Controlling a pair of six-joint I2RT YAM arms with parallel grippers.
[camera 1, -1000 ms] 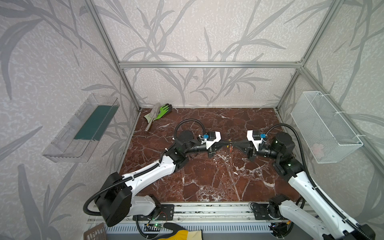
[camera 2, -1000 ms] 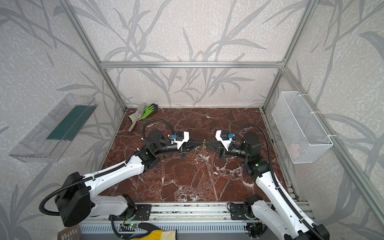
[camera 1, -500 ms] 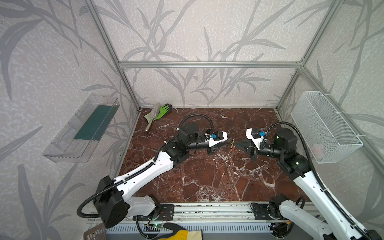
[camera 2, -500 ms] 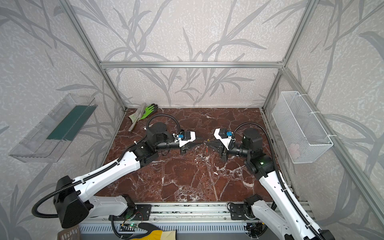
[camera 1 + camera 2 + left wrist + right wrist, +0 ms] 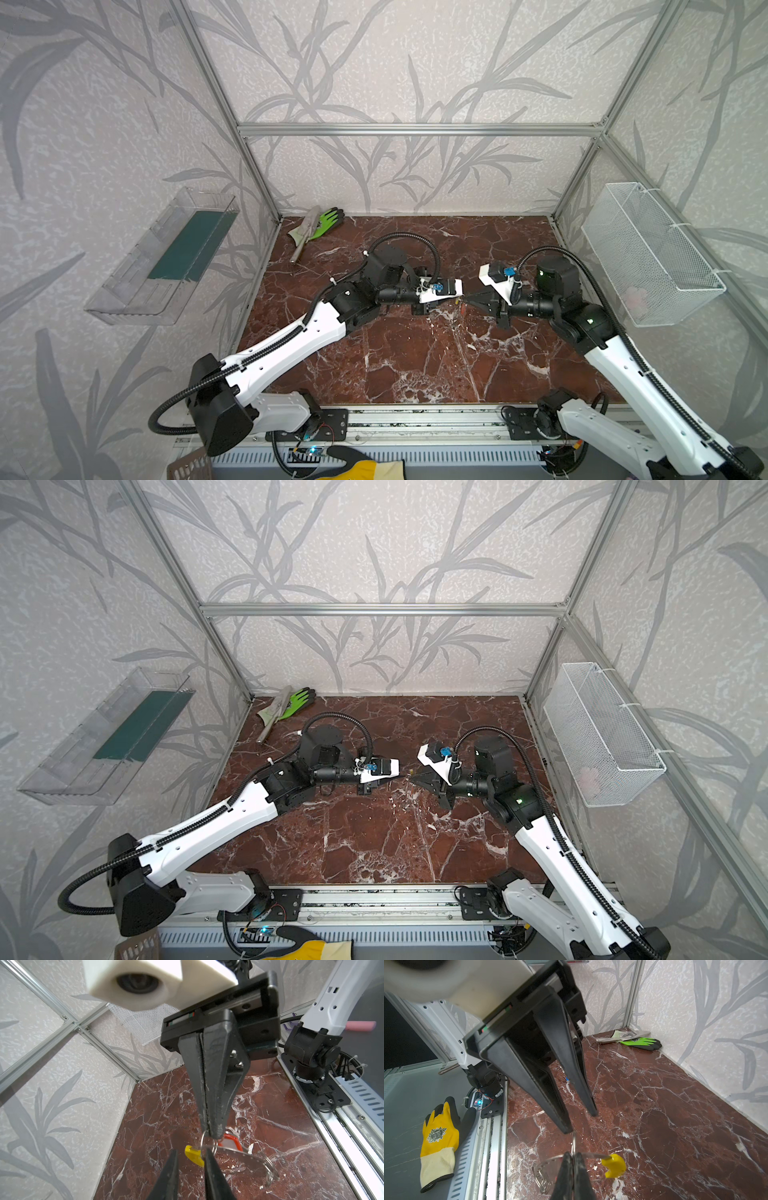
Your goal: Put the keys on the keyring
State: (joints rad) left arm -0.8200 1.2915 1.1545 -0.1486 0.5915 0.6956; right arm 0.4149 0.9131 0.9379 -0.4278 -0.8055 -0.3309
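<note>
Top views: tips of both arms meet mid-table, apparently lifted off it. right gripper (image 5: 467, 298) has its jaws together on the keyring (image 5: 410, 772), only a speck here. The tips of the left gripper (image 5: 456, 297) are partly hidden under its camera mount.

Left wrist: right's jaws pinch the thin wire and the whole hoop hangs off that one point. yellow arc (image 5: 194, 1156) sits beside left's fingertips (image 5: 210, 1169), which are apart and hold nothing. red-headed key (image 5: 230, 1142) hangs just behind right's tip; can't tell if it's threaded. Risk: the hoop swivels or slips when left pushes on it.

Right wrist: left's jaws are open, one tip just beside the wire. Risk: tip collision. blue speck (image 5: 566, 1079) below, maybe the other key, too small to tell.

Surface: marble table (image 5: 415, 365), glossy and hard; a dropped key would likely skid.

Room: leaf-print walls, aluminium frame (image 5: 415, 129), wire basket (image 5: 648, 257), clear tray (image 5: 166, 266), green glove (image 5: 328, 219) in the far corner, yellow glove (image 5: 438, 1134) past the front rail.
</note>
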